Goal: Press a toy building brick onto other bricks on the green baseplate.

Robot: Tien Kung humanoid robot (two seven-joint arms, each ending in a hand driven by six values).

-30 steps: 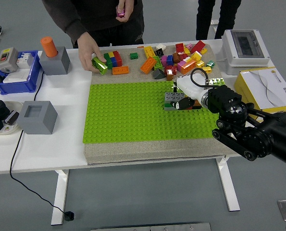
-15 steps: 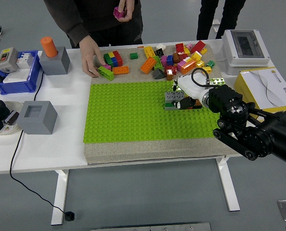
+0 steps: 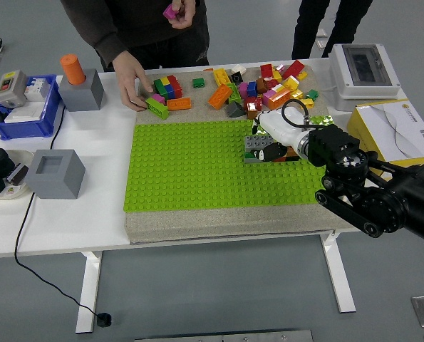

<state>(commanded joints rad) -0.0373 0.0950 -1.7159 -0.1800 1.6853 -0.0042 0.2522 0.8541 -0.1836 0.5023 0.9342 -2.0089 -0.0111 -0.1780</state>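
Baseplate (image 3: 197, 167) fills the middle of the frame, bright green, lying on a grey mat on the white table (image 3: 76, 214). At its right edge, just right of centre, the right hand (image 3: 272, 146) reaches in from the lower right on its black arm, white fingers curled down over a small stack topped by a grey brick (image 3: 255, 142). Whether the fingertips actually clasp a brick of that stack, bear down on it or are clear of it, I cannot tell from this angle. The stack itself sits on the plate's studs, upright.

Above it, along the top centre of the frame, lies the loose brick pile (image 3: 258, 85), red, yellow, orange, pink and green pieces jumbled on the mat.

At the upper left of the mat a person's hand (image 3: 130, 78) rests on the table, fingers beside a lime-green brick (image 3: 157, 107). The person's other hand (image 3: 179, 11), at the very top, grips a pink brick (image 3: 170, 11).
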